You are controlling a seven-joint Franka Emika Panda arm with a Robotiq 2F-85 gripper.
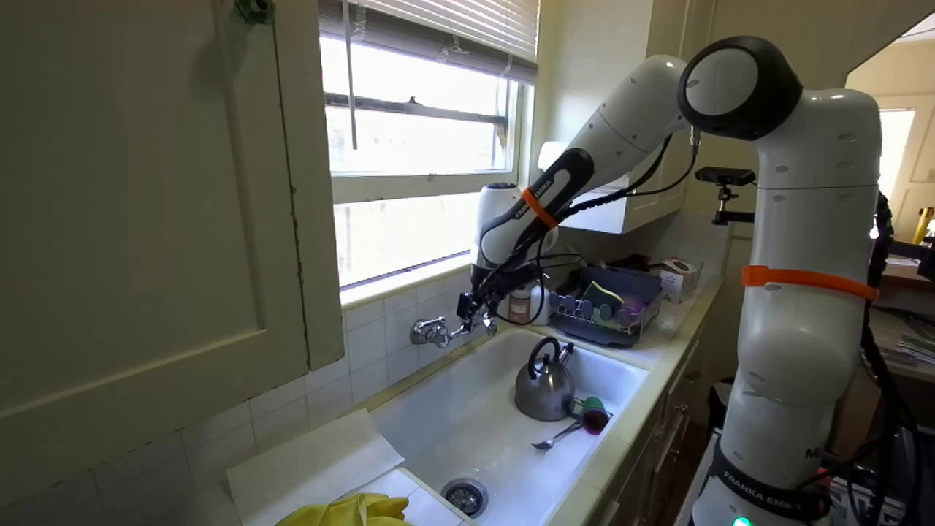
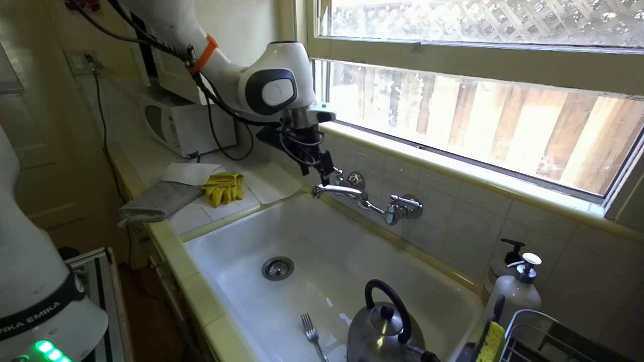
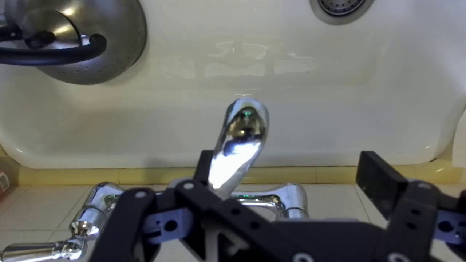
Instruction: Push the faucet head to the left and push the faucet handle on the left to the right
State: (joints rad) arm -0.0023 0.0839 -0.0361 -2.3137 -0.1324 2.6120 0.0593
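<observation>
hanging from the bent arm (image 1: 818, 146), pincer (image 3: 288, 163) spread by faucet head (image 3: 242, 140).

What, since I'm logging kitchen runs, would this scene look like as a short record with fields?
Gripper: open, jaws wide apart
Faucet spout: chrome; in the wrist view seen between the jaws, nearer one; contact unclear
Sink: holds kettle, fork, cup
Faucet handle on the kettle side: chrome, apart from the gripper
Beside sink: yellow gloves at the drain end, dish rack at the kettle end
</observation>
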